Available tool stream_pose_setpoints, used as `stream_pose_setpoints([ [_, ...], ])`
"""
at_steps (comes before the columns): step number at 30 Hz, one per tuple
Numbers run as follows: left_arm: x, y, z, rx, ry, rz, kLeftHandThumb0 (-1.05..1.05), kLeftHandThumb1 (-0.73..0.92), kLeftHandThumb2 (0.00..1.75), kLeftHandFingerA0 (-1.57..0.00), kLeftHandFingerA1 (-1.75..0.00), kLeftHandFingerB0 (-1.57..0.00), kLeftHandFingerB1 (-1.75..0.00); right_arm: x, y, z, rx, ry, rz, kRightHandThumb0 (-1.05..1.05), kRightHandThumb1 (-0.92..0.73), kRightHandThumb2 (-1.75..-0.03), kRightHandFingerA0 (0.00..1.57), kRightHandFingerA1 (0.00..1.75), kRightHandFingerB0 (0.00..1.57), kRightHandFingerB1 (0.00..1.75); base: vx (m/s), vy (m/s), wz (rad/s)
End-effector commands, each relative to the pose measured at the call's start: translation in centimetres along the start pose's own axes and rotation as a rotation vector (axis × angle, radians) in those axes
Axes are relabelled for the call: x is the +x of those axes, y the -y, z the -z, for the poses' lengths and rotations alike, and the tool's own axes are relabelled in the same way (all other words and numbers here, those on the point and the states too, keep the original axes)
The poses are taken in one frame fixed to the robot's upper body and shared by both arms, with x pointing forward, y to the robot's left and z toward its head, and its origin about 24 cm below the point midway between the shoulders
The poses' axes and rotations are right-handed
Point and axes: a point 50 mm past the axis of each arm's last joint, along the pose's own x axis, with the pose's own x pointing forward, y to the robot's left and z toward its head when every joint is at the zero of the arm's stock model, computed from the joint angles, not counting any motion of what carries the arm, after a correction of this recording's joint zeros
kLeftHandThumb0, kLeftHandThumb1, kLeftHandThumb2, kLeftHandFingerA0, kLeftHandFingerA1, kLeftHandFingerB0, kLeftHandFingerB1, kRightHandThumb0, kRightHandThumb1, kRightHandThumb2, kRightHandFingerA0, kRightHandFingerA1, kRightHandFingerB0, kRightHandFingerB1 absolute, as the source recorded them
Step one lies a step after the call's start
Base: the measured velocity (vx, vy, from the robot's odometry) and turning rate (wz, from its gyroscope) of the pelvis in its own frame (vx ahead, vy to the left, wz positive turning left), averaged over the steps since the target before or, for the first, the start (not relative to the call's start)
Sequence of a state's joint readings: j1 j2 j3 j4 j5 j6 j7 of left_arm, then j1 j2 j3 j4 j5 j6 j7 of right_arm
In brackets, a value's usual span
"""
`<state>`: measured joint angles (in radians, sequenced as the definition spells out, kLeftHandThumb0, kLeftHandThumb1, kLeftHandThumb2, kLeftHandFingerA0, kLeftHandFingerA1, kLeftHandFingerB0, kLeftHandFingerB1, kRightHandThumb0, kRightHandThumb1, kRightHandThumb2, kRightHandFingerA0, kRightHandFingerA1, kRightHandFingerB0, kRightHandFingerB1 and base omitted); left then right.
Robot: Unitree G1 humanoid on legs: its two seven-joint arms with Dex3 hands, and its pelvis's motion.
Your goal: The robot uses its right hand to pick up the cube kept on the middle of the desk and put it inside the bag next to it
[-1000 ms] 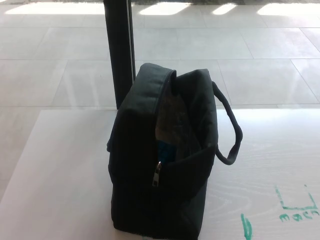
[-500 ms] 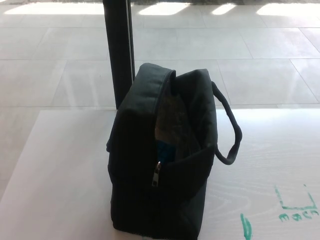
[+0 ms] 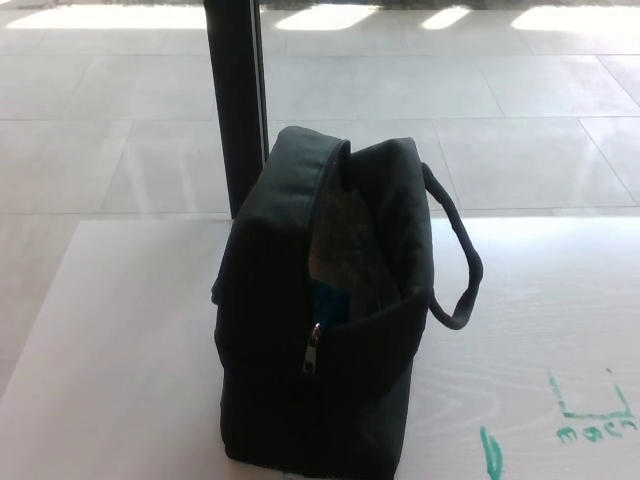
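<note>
We are looking down at a black fabric bag (image 3: 290, 350) that is standing upright on the white desk (image 3: 120, 350), a little left of the middle of the view and close to the near edge. Its top is gaping open along the zipper line, and a metal zipper pull (image 3: 314, 350) is hanging down the near face. Inside the opening we are seeing a greyish lining and, low in the gap just above the zipper pull, a patch of blue-teal (image 3: 328, 298) that looks like the cube lying inside the bag, though only a small corner of it is showing and we cannot tell its full shape. A black carry handle (image 3: 462, 270) is looping out from the bag's right side and is drooping toward the desk. Green marker lines (image 3: 590, 415) are showing on the desk at the lower right, well apart from the bag, with another green stroke nearer the bottom edge. Behind the bag a dark vertical post (image 3: 238, 100) is rising from the pale tiled floor (image 3: 500, 120), which is catching bright reflections. Neither the left nor the right hand is appearing in the view, so we cannot tell whether their fingers are spread or closed.
</note>
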<state>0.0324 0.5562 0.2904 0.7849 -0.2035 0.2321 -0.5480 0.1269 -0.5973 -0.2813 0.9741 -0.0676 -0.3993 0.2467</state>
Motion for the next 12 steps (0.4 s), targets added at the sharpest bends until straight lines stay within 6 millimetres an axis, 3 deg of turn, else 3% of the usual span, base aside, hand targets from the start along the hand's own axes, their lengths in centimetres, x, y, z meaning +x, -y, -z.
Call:
stream_pose_setpoints([
  [1, -0.58, -0.76, -0.22, 0.049, -0.003, -0.02, -0.74, 0.48, 0.81, -0.18, -0.56, -0.22, -0.49, -0.2, 0.68, 0.3, 0.009, -0.018, 0.015, -0.64, -0.72, -0.62, 0.14, 0.43, 0.16, 0.29, 0.0, 0.0, 0.0],
  [6, -0.51, -0.74, -0.5, 0.081, 0.002, -0.025, -0.74, 0.47, 0.83, -0.16, -0.55, -0.23, -0.51, -0.17, 0.81, -0.06, 0.016, 0.016, 0.081, -0.62, -0.72, -0.62, 0.11, 0.48, 0.15, 0.32, 0.0, 0.0, 0.0],
  [7, -0.54, -0.75, -0.51, 0.084, 0.007, -0.031, -0.73, 0.47, 0.82, -0.17, -0.54, -0.23, -0.5, -0.2, 0.85, -0.07, 0.015, 0.02, 0.104, -0.36, -0.52, -1.06, 0.02, 0.53, 0.0, 0.5, 0.0, 0.0, 0.0],
  [9, -0.64, -0.81, -0.54, 0.089, 0.037, -0.069, -0.74, 0.47, 0.83, -0.21, -0.56, -0.26, -0.51, -0.23, 1.02, 0.04, -0.005, 0.004, 0.179, -0.36, -0.54, -1.07, 0.02, 0.53, 0.0, 0.51, 0.0, 0.0, 0.0],
  [10, -0.67, -0.87, -0.44, 0.042, 0.056, -0.085, -0.7, 0.47, 0.8, -0.22, -0.58, -0.28, -0.53, -0.37, 1.13, 0.32, -0.002, -0.014, 0.224, -0.36, -0.54, -1.07, 0.01, 0.53, 0.0, 0.51, 0.0, 0.0, 0.0],
  [11, -0.7, -0.96, -0.46, 0.018, 0.074, -0.116, -0.66, 0.61, 0.58, -0.26, -0.56, -0.35, -0.47, -0.29, 1.31, 0.41, -0.013, -0.035, 0.273, -0.36, -0.53, -1.07, 0.01, 0.53, 0.0, 0.51, 0.0, 0.0, 0.0],
  [12, -0.63, -1.07, -0.5, -0.016, 0.08, -0.141, -0.7, 0.6, 0.6, -0.28, -0.55, -0.42, -0.49, -0.26, 1.43, 0.35, -0.006, -0.032, 0.299, -0.57, -0.73, -0.63, 0.08, 0.47, 0.1, 0.29, 0.0, 0.0, 0.0],
])
